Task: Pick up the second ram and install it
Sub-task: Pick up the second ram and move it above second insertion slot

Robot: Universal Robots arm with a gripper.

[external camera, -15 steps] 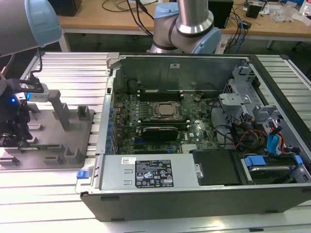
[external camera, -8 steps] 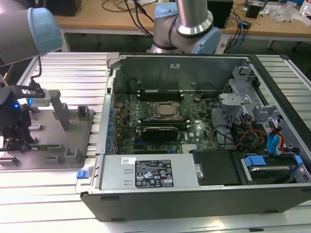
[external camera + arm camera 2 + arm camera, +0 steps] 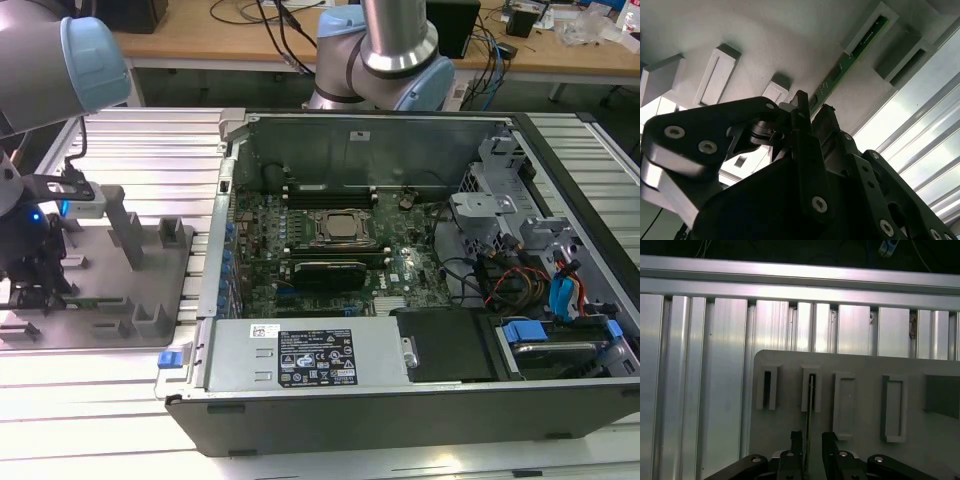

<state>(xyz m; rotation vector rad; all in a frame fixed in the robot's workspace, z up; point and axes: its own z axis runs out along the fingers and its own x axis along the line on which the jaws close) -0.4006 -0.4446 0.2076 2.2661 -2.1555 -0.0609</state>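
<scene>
In the exterior view the arm (image 3: 40, 60), grey with a blue cap, reaches over the left end of the grey fixture plate (image 3: 110, 325). The gripper (image 3: 38, 290) hangs down at that plate's left edge. In both wrist views the fingers (image 3: 796, 440) stand slightly apart, one on each side of the second ram (image 3: 832, 79). A sliver of gap shows beside the stick, so they are not clamped on it. The ram stands on its long edge in a slotted holder block (image 3: 817, 390) on the plate, a thin green stick running away from the fingertips. Upright posts (image 3: 125, 228) rise from the plate to the right of the gripper. The plate lies on a ribbed aluminium table (image 3: 130, 150).

Just beside the plate's right edge sits the open computer case (image 3: 400, 425). Further right of the plate, inside the case, the motherboard (image 3: 405, 268) carries the square processor (image 3: 340, 228) in its metal frame. A labelled grey metal box (image 3: 250, 360) lines the case's near wall. Farthest from the plate are the drive bays with blue tabs (image 3: 525, 332).
</scene>
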